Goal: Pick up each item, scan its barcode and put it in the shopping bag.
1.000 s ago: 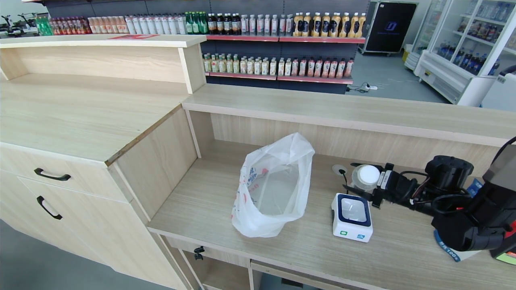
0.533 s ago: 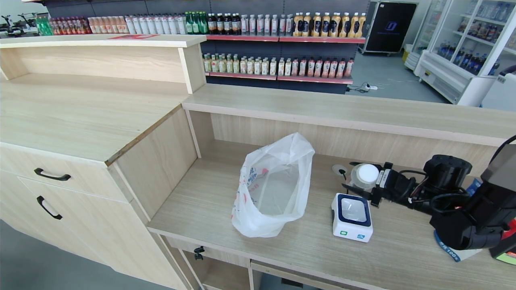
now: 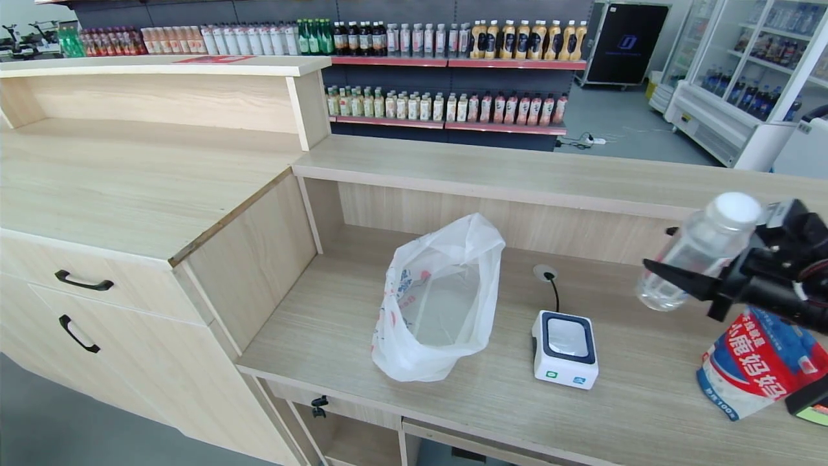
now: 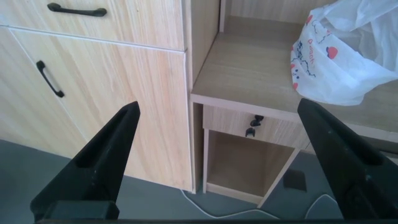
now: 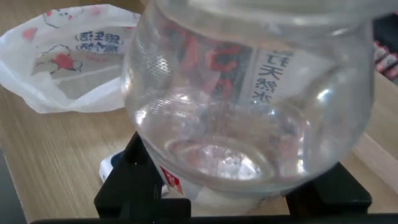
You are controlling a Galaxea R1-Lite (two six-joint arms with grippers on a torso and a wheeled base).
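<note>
My right gripper [image 3: 669, 259] clasps the bottle [image 3: 705, 246] mid-body, tilted in the air right of the scanner [image 3: 565, 348]. I judge it smooth, thin-walled, apt to slip or dent, so mid-body suits. My left gripper [image 4: 217, 104] hangs wide open.

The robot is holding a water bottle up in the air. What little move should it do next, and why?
Probably carry the bottle left and down over the scanner, label toward its window. The right gripper holds it aloft, off to the scanner's right, and the shopping bag waits until it's scanned.
</note>
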